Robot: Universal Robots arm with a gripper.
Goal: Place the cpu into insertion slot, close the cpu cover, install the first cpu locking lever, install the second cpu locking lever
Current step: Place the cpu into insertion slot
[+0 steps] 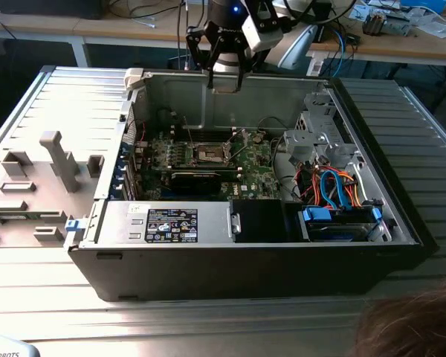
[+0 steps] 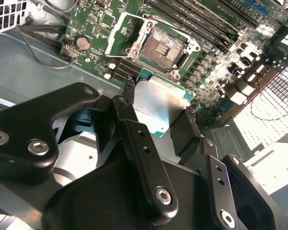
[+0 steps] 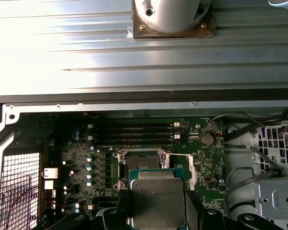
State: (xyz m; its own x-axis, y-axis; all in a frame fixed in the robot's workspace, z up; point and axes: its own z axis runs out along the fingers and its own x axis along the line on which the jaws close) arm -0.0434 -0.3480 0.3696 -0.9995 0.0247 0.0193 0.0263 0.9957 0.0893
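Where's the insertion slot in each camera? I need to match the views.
Exterior view: insertion slot central on the green motherboard.
Second wrist view: insertion slot just beyond the cpu in the hand.
First wrist view: insertion slot partly hidden behind the cpu.
Shared landmark: the green motherboard.

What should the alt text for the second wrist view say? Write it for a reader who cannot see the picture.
A black gripper clamps a small silver chip by two opposite edges, holding it above a green circuit board. Beyond the chip, apart from it, sits the open square socket, its dark centre exposed.
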